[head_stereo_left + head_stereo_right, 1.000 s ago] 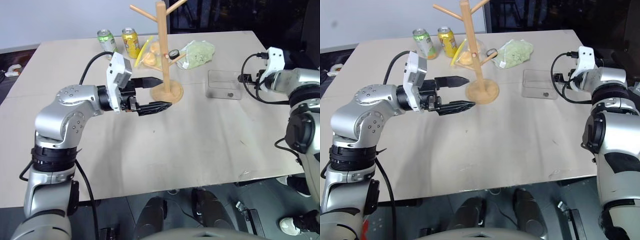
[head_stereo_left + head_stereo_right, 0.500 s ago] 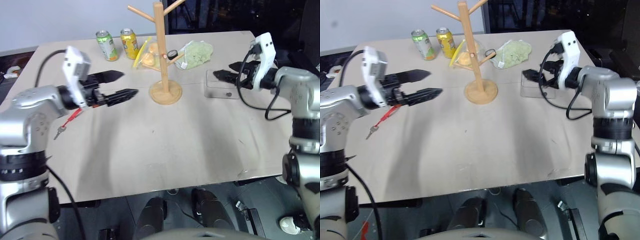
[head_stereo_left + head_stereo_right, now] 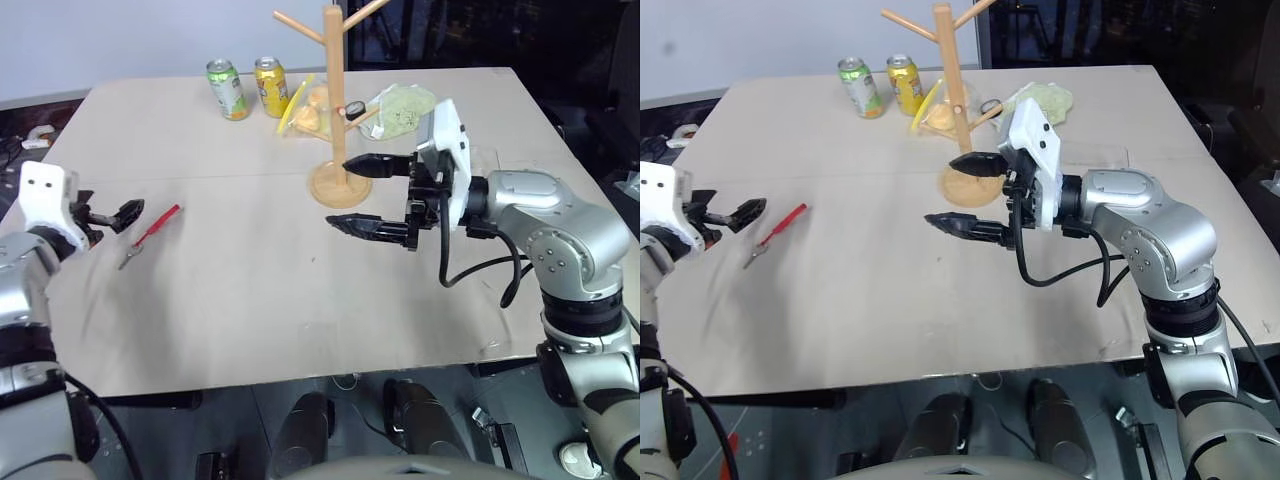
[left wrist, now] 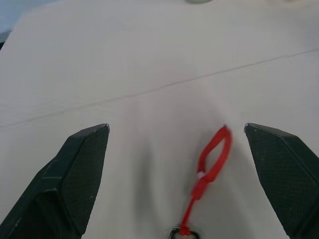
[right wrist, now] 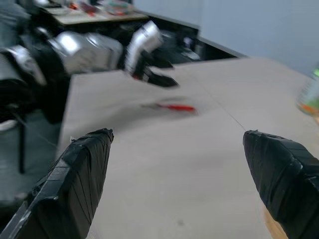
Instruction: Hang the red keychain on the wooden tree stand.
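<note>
A: The keychain (image 3: 153, 226) lies flat on the desk (image 3: 300, 300), near the left edge, well apart from the stand (image 3: 334, 100), which sits toward the far edge near the middle.

B: And the left gripper (image 3: 118, 212) hovers just beside it, on the edge side, fingers spread wide, nothing in them. The pick-up step, I'd say, with nothing grasped yet.

A: The right gripper (image 3: 365, 194) is out over the middle of the desk, in front of the stand's base, pointing left, jaws also wide and empty.

B: How should the left take it?

A: I'd come down over the red strap's middle, fingers either side of it. It's thin and flat, so the tips need to reach the desk surface before closing. The loop end is what must stay free for a peg.

B: The left wrist view helps there: the strap (image 4: 212, 159) sits between the two fingers (image 4: 75, 174), nearer one of them, with the metal ring (image 4: 182, 233) at the near end. The head views only show a red sliver.

A: And the head views give what the wrist can't: the stand, plus the cans (image 3: 243, 88) and bags (image 3: 395, 108) crowding it at the far edge. The right wrist view catches the strap (image 5: 172, 106) with the left gripper (image 5: 158, 79) behind it.
</note>
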You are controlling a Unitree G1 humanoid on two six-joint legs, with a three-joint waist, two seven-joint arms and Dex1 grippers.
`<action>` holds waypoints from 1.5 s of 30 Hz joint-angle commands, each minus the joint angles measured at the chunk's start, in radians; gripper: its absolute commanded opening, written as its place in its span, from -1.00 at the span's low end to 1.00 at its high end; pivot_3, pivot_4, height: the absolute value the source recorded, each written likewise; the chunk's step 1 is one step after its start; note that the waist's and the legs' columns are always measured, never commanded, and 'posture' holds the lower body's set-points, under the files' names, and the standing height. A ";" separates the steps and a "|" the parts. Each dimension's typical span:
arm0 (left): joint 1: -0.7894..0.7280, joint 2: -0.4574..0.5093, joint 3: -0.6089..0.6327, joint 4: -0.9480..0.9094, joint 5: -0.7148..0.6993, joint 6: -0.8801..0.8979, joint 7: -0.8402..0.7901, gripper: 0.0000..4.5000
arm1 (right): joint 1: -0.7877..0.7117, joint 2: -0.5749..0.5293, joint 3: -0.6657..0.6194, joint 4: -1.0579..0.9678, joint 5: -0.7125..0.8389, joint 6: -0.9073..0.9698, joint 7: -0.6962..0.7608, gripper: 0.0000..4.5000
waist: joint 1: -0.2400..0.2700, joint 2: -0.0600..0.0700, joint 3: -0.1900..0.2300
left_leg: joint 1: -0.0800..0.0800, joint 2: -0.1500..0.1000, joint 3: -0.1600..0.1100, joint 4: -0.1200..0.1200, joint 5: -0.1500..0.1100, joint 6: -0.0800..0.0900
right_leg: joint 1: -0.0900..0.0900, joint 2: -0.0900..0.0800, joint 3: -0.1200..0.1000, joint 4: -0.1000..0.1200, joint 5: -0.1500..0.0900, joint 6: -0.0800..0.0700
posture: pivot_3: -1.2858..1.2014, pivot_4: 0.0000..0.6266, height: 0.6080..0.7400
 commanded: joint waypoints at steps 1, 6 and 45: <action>-0.061 -0.011 -0.046 0.088 0.023 -0.046 -0.056 1.00 | -0.022 -0.005 -0.014 -0.036 0.031 0.000 -0.016 0.99 | 0.000 0.000 0.000 | 0.000 -0.001 0.000 0.000 0.000 0.000 | 0.000 0.000 0.000 0.000 0.000 0.000 | 0.03 -0.52 1.00; -0.163 -0.005 -0.118 0.260 0.080 -0.104 -0.109 1.00 | -0.019 -0.026 -0.025 -0.056 0.063 0.028 -0.039 0.99 | -0.009 -0.001 0.000 | 0.000 0.000 0.000 0.000 0.000 0.000 | 0.000 0.000 0.000 0.000 0.000 0.000 | 0.03 -0.52 1.00; -0.224 0.062 -0.183 0.404 0.161 -0.039 -0.243 -0.99 | 0.003 -0.115 -0.065 -0.094 0.184 0.073 -0.159 1.00 | -0.018 -0.001 -0.001 | 0.001 0.001 0.002 0.001 0.000 0.000 | -0.001 0.001 0.002 0.003 0.000 0.000 | 0.03 -0.52 1.00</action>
